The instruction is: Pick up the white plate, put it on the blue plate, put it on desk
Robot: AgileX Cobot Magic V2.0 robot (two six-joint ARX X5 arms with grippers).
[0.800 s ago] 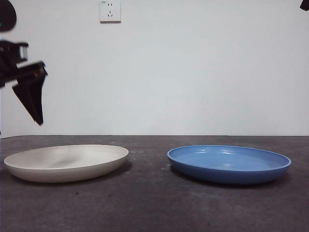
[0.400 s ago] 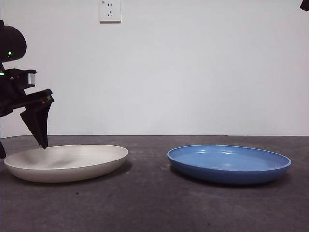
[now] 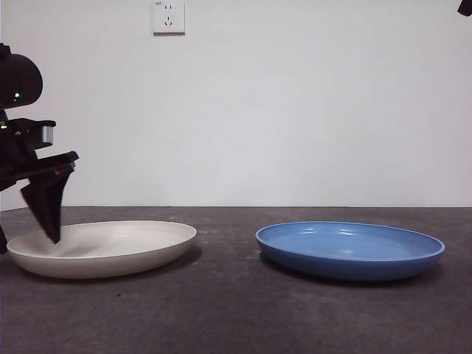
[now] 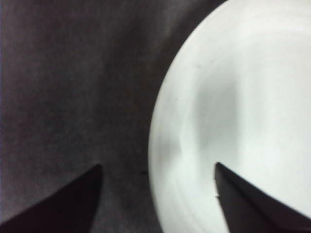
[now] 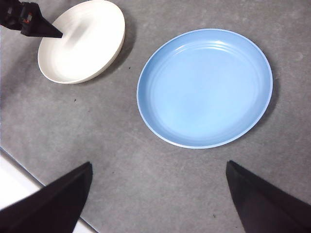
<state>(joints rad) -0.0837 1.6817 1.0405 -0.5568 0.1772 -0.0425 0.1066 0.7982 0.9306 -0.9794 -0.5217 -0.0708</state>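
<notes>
Two jaws of left gripper (image 4: 158, 194) spread wide, straddling white plate (image 4: 233, 126) rim; holding nothing

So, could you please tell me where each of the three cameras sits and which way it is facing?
Front view: low, at desk height, looking level across at the white plate and blue plate; the left tool enters at one side.
Left wrist view: on the left arm, looking down at the white plate's rim between its open jaws.
Right wrist view: on the right arm, high up, looking down on both plates; the right tool is open.
Shared: all three views show the white plate.
</notes>
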